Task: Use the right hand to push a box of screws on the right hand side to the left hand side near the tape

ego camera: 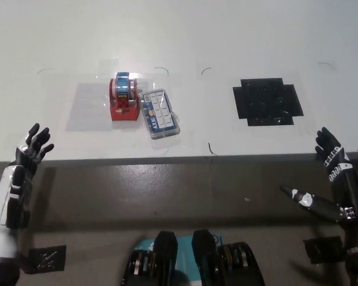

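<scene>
- Right hand point(333, 179) hangs off the table edge, fingers spread, holding nothing; left hand point(31, 149) rests likewise splayed.
- Box of screws point(160, 114) apparently touches the tape point(124, 96).
- Another push could knock the tape over.

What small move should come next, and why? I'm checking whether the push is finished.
Probably just lower the right robot hand to rest. The box of screws already lies against the red tape dispenser on the left side, away from the black patch. Both the right and the left robot hand hover open off the table edge.
</scene>
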### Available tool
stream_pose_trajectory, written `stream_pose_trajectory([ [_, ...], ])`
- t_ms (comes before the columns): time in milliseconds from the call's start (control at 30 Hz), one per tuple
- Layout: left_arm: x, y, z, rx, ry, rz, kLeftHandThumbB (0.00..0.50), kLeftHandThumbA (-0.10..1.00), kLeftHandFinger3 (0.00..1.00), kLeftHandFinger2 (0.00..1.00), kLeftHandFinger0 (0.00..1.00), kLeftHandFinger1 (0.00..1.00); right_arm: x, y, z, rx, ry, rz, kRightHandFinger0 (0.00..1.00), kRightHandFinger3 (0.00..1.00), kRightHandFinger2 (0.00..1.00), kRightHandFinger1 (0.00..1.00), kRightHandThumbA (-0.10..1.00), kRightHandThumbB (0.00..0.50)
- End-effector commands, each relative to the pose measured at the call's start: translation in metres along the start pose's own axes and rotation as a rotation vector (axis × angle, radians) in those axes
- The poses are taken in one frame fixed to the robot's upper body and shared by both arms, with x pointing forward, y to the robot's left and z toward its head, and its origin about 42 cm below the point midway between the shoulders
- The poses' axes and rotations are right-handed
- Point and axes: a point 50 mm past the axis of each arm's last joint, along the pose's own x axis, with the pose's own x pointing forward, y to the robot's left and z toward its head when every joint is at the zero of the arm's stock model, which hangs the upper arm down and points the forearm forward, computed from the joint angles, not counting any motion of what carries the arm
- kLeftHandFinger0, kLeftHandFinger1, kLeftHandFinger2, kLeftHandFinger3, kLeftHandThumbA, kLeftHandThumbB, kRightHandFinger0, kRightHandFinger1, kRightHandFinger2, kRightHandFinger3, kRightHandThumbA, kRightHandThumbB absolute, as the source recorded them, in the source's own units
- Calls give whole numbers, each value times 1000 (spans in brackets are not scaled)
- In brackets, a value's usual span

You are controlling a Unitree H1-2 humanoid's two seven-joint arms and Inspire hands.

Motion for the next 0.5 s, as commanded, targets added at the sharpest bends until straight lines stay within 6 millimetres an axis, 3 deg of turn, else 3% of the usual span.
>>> stream_pose_trajectory([
  [0,-2,9,-2,39,-34,16,108,1000,1000,1000,1000,1000,16,-1,6,27,-34,-3,1000,1000,1000,1000,1000,137],
  [233,-13,10,-18,25,33,20,135,1000,1000,1000,1000,1000,18,-1,-10,38,-5,12,965,1000,1000,1000,982,81],
  [467,-21,13,-25,35,70,-1,117,1000,1000,1000,1000,1000,21,-2,-16,48,2,0,966,1000,1000,1000,950,113],
])
